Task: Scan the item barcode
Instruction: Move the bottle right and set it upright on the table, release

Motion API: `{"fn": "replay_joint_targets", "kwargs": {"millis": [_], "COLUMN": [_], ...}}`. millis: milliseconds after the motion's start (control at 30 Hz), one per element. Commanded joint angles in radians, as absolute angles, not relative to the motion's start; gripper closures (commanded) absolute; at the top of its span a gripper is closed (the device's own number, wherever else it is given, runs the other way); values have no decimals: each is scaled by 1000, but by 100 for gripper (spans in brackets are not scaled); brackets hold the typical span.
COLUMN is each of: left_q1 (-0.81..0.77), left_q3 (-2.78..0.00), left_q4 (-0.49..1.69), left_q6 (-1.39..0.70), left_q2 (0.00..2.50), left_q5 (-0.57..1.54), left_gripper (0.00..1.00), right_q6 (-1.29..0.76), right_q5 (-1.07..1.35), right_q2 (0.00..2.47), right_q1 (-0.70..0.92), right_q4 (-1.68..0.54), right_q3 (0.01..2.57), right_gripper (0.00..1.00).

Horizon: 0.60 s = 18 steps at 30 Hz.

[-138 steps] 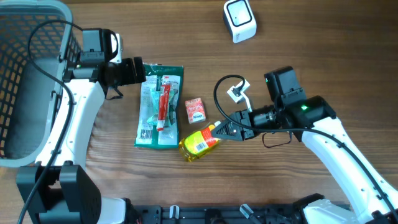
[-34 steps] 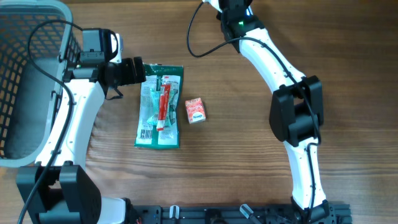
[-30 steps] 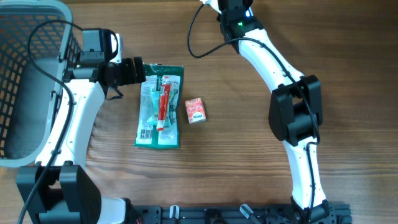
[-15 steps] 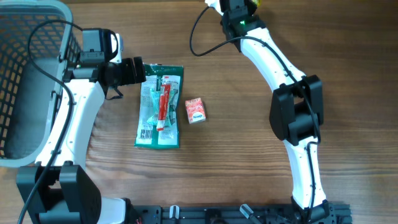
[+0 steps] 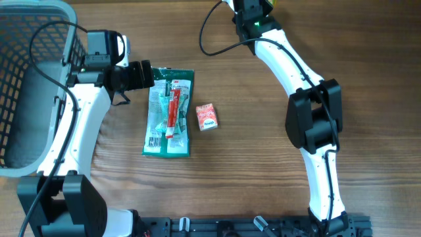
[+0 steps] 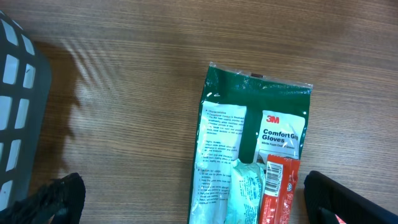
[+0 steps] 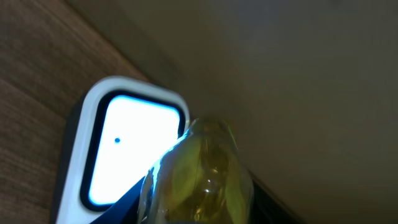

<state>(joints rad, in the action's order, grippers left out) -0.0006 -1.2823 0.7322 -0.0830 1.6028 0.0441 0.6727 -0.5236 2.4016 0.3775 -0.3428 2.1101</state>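
The item is a clear yellow bottle (image 7: 199,171), and my right gripper (image 7: 198,210) is shut on it. It fills the middle of the right wrist view, tilted against the scanner (image 7: 124,149), whose white window glows just left of it. Overhead, my right arm (image 5: 283,59) stretches to the table's far edge and hides the scanner; only a sliver of the yellow bottle (image 5: 270,2) shows there. My left gripper (image 5: 141,74) hangs open with nothing in it, just left of a green glove packet (image 5: 169,112).
A red tube pack (image 5: 173,113) lies on the green glove packet (image 6: 255,155). A small red box (image 5: 206,116) sits to its right. A grey mesh basket (image 5: 26,79) fills the left edge, its rim (image 6: 12,112) close beside my left gripper (image 6: 199,205).
My right arm has lifted the yellow bottle off the table's middle and carried it to the scanner at the far edge. In the last second it only nudged slightly. The left arm has not moved.
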Motion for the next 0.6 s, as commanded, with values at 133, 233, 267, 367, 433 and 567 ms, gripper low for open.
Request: {"fn": "replay_joint_targets", "kwargs": {"millis": [133, 233, 267, 367, 433, 567], "left_q1": [3, 3, 3, 3, 3, 3], "left_q3": [-1289, -1289, -1289, -1289, -1289, -1289], "left_q4": [730, 730, 730, 730, 730, 730], "left_q6": [-67, -67, -67, -67, -67, -67], "left_q2": [1599, 1599, 1599, 1599, 1599, 1599], "left_q5": [52, 52, 52, 52, 52, 52], "left_gripper": [0, 0, 0, 0, 0, 0], "right_q6": [513, 440, 411, 300, 179, -28], "right_q5": [-552, -506, -488, -437, -345, -133], "right_q2": [2302, 2193, 2151, 2039, 1966, 1906], "right_q1": [392, 383, 376, 339, 287, 164], "right_q4": [-339, -414, -459, -609, -752, -970], "right_q3": [2121, 2121, 2121, 2121, 2121, 2121], "right_gripper": [79, 80, 80, 80, 80, 81]}}
